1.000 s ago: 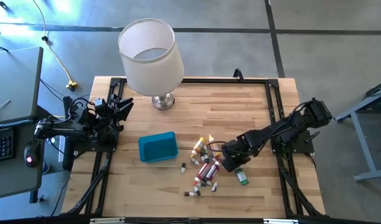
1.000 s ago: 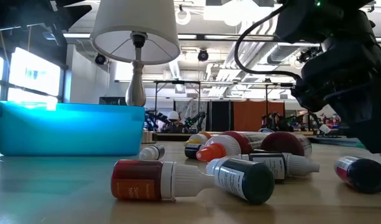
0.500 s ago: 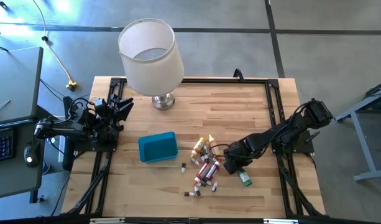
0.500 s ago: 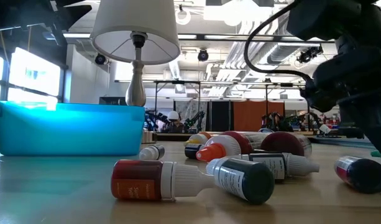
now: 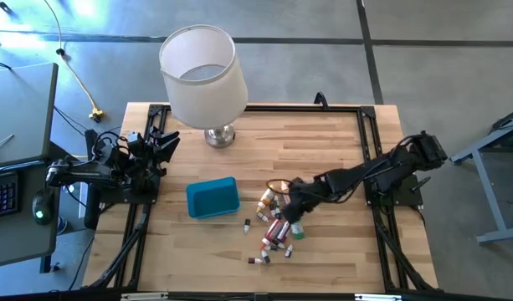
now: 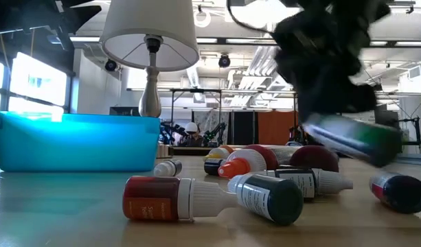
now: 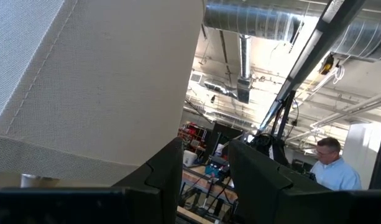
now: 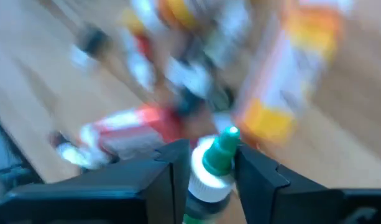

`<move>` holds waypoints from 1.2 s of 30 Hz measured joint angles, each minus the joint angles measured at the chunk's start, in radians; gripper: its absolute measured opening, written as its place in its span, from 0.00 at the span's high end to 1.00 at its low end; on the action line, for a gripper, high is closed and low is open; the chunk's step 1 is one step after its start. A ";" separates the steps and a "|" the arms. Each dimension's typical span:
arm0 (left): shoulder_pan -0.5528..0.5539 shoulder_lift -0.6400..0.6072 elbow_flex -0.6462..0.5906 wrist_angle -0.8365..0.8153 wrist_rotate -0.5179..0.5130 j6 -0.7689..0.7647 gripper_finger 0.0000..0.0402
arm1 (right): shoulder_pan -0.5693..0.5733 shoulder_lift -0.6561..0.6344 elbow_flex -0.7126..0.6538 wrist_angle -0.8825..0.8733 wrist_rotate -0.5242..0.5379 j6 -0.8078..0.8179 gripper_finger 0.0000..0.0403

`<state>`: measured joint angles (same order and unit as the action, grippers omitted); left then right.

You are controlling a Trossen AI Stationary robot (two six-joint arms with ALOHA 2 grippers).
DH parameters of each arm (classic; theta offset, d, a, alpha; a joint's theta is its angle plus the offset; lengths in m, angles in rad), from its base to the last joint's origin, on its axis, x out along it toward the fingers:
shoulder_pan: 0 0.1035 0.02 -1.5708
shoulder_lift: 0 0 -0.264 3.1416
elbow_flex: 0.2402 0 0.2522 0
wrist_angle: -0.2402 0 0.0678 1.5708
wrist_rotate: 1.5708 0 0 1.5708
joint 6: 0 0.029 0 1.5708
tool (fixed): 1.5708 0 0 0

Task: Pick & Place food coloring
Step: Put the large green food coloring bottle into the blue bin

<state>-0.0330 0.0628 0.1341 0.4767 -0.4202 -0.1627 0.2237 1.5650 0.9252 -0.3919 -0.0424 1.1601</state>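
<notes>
Several tiny food coloring bottles (image 5: 273,224) lie in a heap on the wooden table (image 5: 340,142), also in the low view (image 6: 265,182). My right gripper (image 5: 292,212) is over the heap, shut on a green bottle (image 6: 358,137) with a green tip (image 8: 224,144). The blue tray (image 5: 212,197) stands left of the heap. My left gripper (image 5: 161,142) waits, open, at the table's left edge, facing the lamp. My right gripper pinches the green bottle between its two fingers (image 8: 168,168), at its white neck (image 8: 201,177) and the body behind it. The green tip sticks out forward past the fingertips. In the low view the bottle is tilted and lifted clear of the table and the heap.
A lamp with a wide white shade (image 5: 202,73) stands at the far left of the table, its base (image 5: 220,135) behind the tray. A dark bottle (image 6: 402,191) lies apart at the heap's right. A person (image 7: 330,165) shows in the room beyond.
My right gripper has taken the green bottle from the table to the right of the heap, lifted it clear and swung toward the table's left and far side, over the heap. The bottle was lying flat; now it is tilted in the air.
</notes>
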 joint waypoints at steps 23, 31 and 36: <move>0.000 0.000 0.000 0.000 -0.006 0.000 0.68 | -0.055 -0.051 0.270 -0.128 0.213 -0.823 0.81; 0.000 0.000 0.000 -0.002 -0.006 0.000 0.68 | 0.057 -0.009 0.270 -0.399 0.196 -0.700 0.64; 0.000 0.000 0.000 -0.002 -0.007 0.000 0.68 | 0.118 0.032 0.270 -0.398 0.117 -0.824 0.61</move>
<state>-0.0330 0.0628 0.1341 0.4744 -0.4271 -0.1627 0.3418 1.5969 1.1954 -0.7897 0.0750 0.3356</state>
